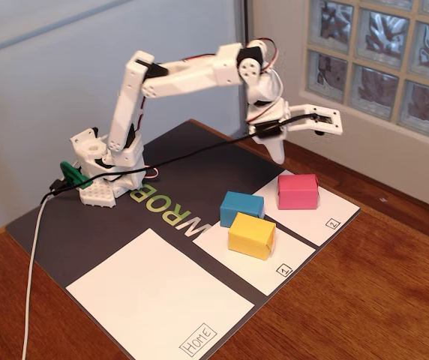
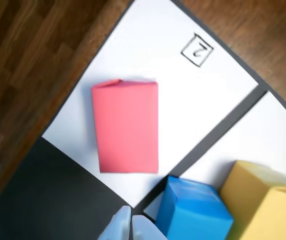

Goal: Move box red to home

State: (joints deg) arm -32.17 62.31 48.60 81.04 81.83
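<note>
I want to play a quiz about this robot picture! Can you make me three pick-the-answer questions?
1. Where is the pinkish-red paper box?
A. sheet numbered 2
B. HOME sheet
C. bare wood

2. How many coloured boxes are there?
A. two
B. three
C. five

3. What is the robot's white hand doing?
A. holding the red box
B. holding the yellow box
C. open, holding nothing

Answers: 1 A, the white sheet marked 2 lies under it. 2 B, red, blue, yellow. 3 C, its fingers are spread above the boxes.
</note>
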